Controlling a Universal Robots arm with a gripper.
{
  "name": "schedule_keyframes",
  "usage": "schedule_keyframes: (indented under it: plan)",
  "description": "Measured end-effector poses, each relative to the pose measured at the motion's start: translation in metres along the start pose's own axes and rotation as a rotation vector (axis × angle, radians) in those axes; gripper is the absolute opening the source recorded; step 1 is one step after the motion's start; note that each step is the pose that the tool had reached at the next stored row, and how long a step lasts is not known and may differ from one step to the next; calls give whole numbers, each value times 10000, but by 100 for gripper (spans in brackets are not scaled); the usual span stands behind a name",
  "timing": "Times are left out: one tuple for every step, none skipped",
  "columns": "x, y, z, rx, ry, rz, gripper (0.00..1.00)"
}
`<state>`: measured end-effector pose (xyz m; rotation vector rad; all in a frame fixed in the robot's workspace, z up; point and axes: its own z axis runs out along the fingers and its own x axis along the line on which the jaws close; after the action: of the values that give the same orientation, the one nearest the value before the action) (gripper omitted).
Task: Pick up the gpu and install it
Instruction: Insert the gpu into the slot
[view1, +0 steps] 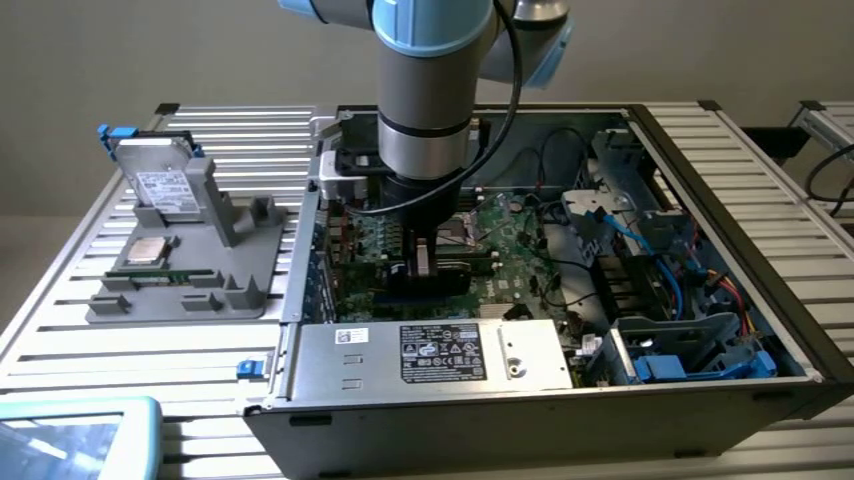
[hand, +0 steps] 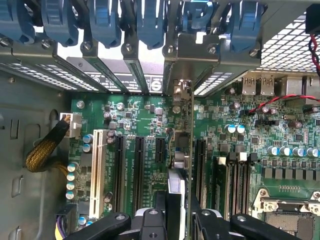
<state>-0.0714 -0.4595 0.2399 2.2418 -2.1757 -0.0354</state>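
Gpu (hand: 182, 145) stands edge-on inside the open computer case (view1: 747, 400), held upright between the gripper (hand: 175, 212) fingers and seen almost end-on from the wrist view.

Going left to right in the exterior view: a grey parts holder (view1: 174, 290) on the slatted table (view1: 54, 330) carries the silver hard drive (view1: 163, 185) and a green memory stick (view1: 167, 272). Next comes the case wall, then the arm (view1: 424, 110) reaching straight down over the motherboard (view1: 514, 225). Further right are blue and black cables (view1: 667, 280) and the drive bay.

Claw state: clamped on the gpu, black fingers (hand: 150, 222) pressing either side of the thin card.

Key relation: the card hangs directly below the claw, its long axis running away from the wrist toward the rear slot covers (hand: 125, 70). Its silvery bracket end (hand: 184, 92) sits close up against the row of blue latches (hand: 150, 20). The lower edge appears lined up over a black expansion slot (hand: 160, 150), between neighbouring slots on either side. Whether the edge connector is already seated I cannot tell; it looks at or very near the board.

Judgement: pickup done, insertion in hand.
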Motion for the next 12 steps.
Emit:
schedule_keyframes:
  plan:
    - [0,1,0,0,0,0,27]
    - [0,1,0,0,-1,-1,27]
    - [0,2,1,1,0,-2,27]
    - [0,2,0,1,0,-4,27]
    - [0,2,1,1,-1,-6,27]
    - [0,2,1,1,-1,-9,27]
    - [0,3,1,1,0,-11,27]
    - [0,3,1,0,0,-14,27]
    - [0,3,1,0,0,-17,27]
    - [0,3,1,0,0,-21,27]
    - [0,3,1,0,1,-25,27]
    - [0,3,2,0,1,-30,27]
